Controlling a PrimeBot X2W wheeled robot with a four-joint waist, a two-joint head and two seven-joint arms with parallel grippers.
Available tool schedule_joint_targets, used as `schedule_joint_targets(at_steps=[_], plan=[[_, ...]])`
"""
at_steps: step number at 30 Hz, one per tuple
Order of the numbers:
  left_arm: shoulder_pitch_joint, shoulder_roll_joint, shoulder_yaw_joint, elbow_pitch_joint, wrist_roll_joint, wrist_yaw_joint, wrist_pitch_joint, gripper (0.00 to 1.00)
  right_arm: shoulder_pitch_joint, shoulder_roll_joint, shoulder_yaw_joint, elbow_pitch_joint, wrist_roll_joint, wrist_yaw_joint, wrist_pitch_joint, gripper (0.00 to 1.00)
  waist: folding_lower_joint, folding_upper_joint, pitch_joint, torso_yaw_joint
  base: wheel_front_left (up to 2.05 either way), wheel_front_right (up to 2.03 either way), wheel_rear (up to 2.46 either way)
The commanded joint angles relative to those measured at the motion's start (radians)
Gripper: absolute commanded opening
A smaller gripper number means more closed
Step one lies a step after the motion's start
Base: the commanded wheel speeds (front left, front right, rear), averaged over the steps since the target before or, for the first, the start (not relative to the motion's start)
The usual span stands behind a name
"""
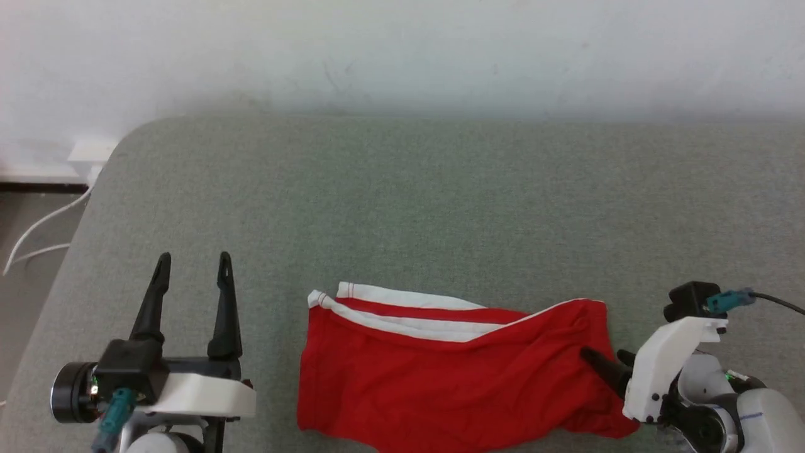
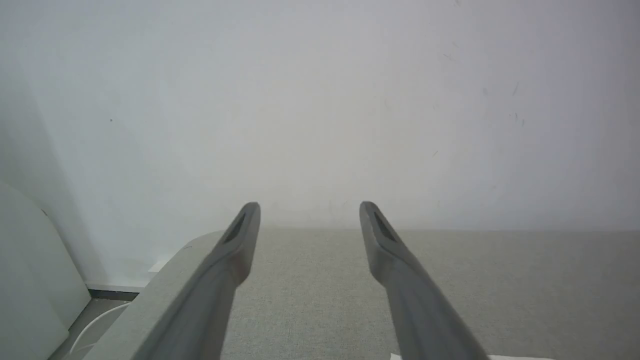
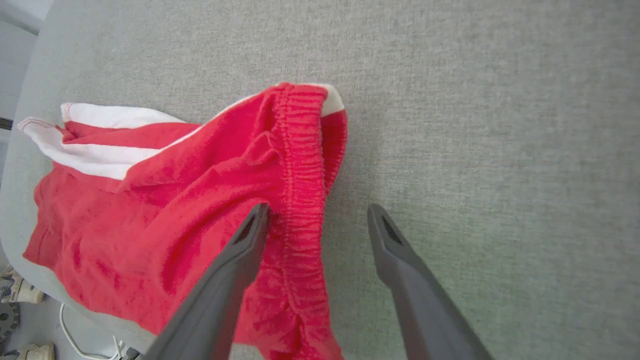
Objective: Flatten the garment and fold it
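- Head view: red shorts (image 1: 440, 384) lie at the grey surface's (image 1: 402, 207) near edge, white hem bands (image 1: 402, 322) toward its left edge. Left end effector (image 1: 195, 259), wide open and empty, stands by the left edge; right end effector (image 1: 604, 355) is at the shorts' right end.
- Left wrist view: spread fingers (image 2: 240, 235) over bare surface, white wall (image 2: 320, 100) beyond.
- Right wrist view: jaws wide, gripping nothing; the fingertips are above the gathered waistband (image 3: 300, 165), one to each side.

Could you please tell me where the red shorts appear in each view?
Head view: red shorts lower centre, right gripper at their edge.
Left wrist view: grey surface and wall ahead.
Right wrist view: left of centre, waistband between the fingers.
Shared landmark: grey surface.
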Motion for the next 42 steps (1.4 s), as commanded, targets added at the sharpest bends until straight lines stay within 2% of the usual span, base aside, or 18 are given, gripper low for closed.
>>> schedule_joint_targets(at_steps=[1,8,9,10,11,18,25,30,35,39,42], plan=[[0.007,0.005,-0.002,-0.005,0.022,-0.002,-0.005,1.00,-0.019,0.001,0.001,0.019,0.008,-0.001,0.007,1.00,0.0000,0.0000,0.017,0.015,0.00,0.00,0.00],[0.013,-0.002,-0.016,0.000,0.078,-0.002,-0.005,1.00,-0.068,0.019,0.014,0.202,0.027,-0.001,0.074,1.00,0.0000,0.0000,0.029,0.031,0.00,0.00,0.00],[0.014,-0.004,-0.018,0.003,0.082,-0.004,-0.005,1.00,-0.067,0.022,0.019,0.220,0.031,-0.001,0.079,0.95,0.0000,0.0000,0.025,0.033,0.00,0.00,0.00],[0.016,-0.005,-0.018,0.005,0.085,-0.006,-0.005,1.00,-0.067,0.025,0.028,0.234,0.035,-0.001,0.083,0.24,0.0000,0.0000,0.023,0.034,0.00,0.00,0.00],[0.018,-0.005,-0.019,0.007,0.088,-0.008,-0.005,1.00,-0.066,0.027,0.035,0.242,0.042,-0.001,0.082,0.00,0.0000,0.0000,0.019,0.034,0.00,0.00,0.00],[0.033,-0.009,-0.020,0.027,0.100,-0.023,-0.005,1.00,-0.073,0.027,0.071,0.247,0.111,-0.001,0.077,0.00,0.0000,0.0000,-0.009,0.025,0.00,0.00,0.00],[0.040,-0.008,-0.024,0.043,0.100,-0.037,-0.005,1.00,-0.087,-0.034,0.052,0.213,0.153,-0.001,0.057,0.00,0.0000,0.0000,-0.032,0.006,0.00,0.00,0.00],[0.047,-0.008,-0.026,0.046,0.100,-0.039,-0.005,1.00,-0.062,-0.102,-0.014,0.176,0.158,-0.001,0.059,0.00,0.0000,0.0000,-0.037,-0.006,0.00,0.00,0.00],[0.052,-0.014,-0.030,0.051,0.097,-0.040,-0.005,1.00,-0.032,-0.148,-0.128,0.145,0.139,-0.001,0.089,0.00,0.0000,0.0000,-0.034,-0.017,0.00,0.00,0.00],[0.058,-0.017,-0.029,0.055,0.094,-0.038,-0.005,1.00,-0.030,-0.114,-0.209,0.133,0.166,-0.001,0.149,0.00,0.0000,0.0000,-0.037,-0.026,0.00,0.00,0.00],[0.059,-0.017,-0.030,0.059,0.093,-0.040,-0.005,1.00,-0.029,-0.041,-0.233,0.095,0.245,-0.001,0.227,0.00,0.0000,0.0000,-0.044,-0.025,0.00,0.00,0.00]])
